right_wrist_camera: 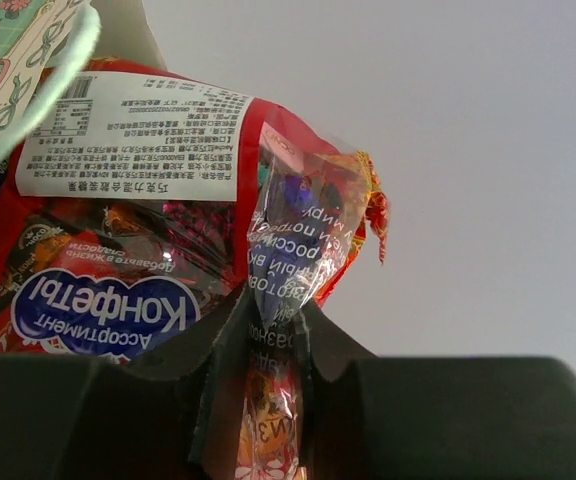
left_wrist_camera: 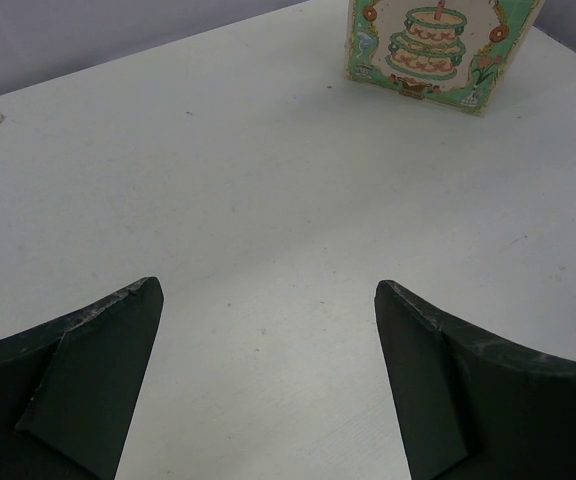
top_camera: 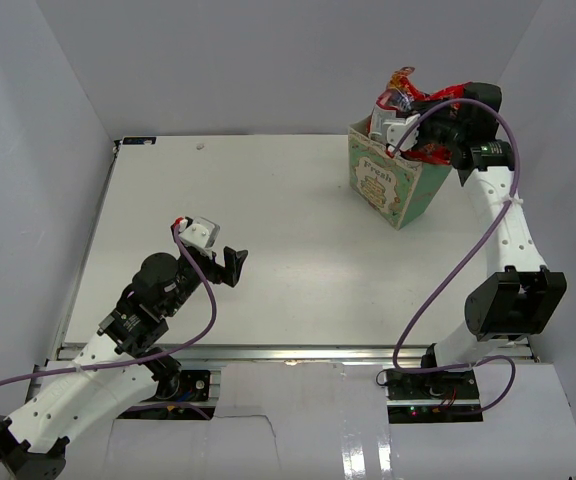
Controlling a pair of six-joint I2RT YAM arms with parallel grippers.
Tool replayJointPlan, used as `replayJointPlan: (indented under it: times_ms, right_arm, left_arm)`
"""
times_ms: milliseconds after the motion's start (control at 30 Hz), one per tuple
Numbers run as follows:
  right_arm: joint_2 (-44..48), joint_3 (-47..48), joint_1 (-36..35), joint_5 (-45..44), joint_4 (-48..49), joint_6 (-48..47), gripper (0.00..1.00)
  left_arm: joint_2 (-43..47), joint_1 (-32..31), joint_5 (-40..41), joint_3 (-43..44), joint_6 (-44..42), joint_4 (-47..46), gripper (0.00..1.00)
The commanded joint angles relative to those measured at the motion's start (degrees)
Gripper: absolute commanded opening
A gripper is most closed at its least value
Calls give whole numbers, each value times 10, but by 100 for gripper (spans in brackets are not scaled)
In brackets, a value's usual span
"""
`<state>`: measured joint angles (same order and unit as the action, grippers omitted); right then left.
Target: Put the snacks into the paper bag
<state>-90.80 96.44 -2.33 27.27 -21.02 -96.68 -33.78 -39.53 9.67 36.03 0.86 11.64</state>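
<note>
The pale green paper bag (top_camera: 388,185) stands at the table's back right; its cake picture shows in the left wrist view (left_wrist_camera: 431,50). My right gripper (top_camera: 415,130) is over the bag's mouth, starting to open on a corner of the large red crinkly candy bag (top_camera: 408,95). In the right wrist view the red bag (right_wrist_camera: 138,230) hangs beside the paper bag's rim (right_wrist_camera: 28,70), its clear printed edge between my fingertips (right_wrist_camera: 273,320). My left gripper (top_camera: 230,262) is open and empty over the bare table at centre-left. The other snacks are not in view.
White table (top_camera: 268,220) with grey walls at the back and both sides. A small speck lies near the back edge (top_camera: 200,146). The right arm's purple cable (top_camera: 448,290) loops down toward its base.
</note>
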Motion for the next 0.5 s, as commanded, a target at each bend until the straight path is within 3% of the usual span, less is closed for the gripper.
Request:
replayJointPlan:
  times_ms: [0, 67, 167, 467]
  right_arm:
    - [16, 7, -8, 10, 105, -29, 27]
    - [16, 5, -11, 9, 106, -29, 42]
    - [17, 5, -16, 9, 108, -23, 51]
    - [27, 35, -28, 19, 107, 34, 59]
  left_arm:
    - [-1, 3, -2, 4, -2, 1, 98]
    - [-1, 3, -2, 4, -2, 1, 98]
    - [-1, 4, -2, 4, -2, 1, 98]
    - [0, 4, -4, 4, -3, 1, 98]
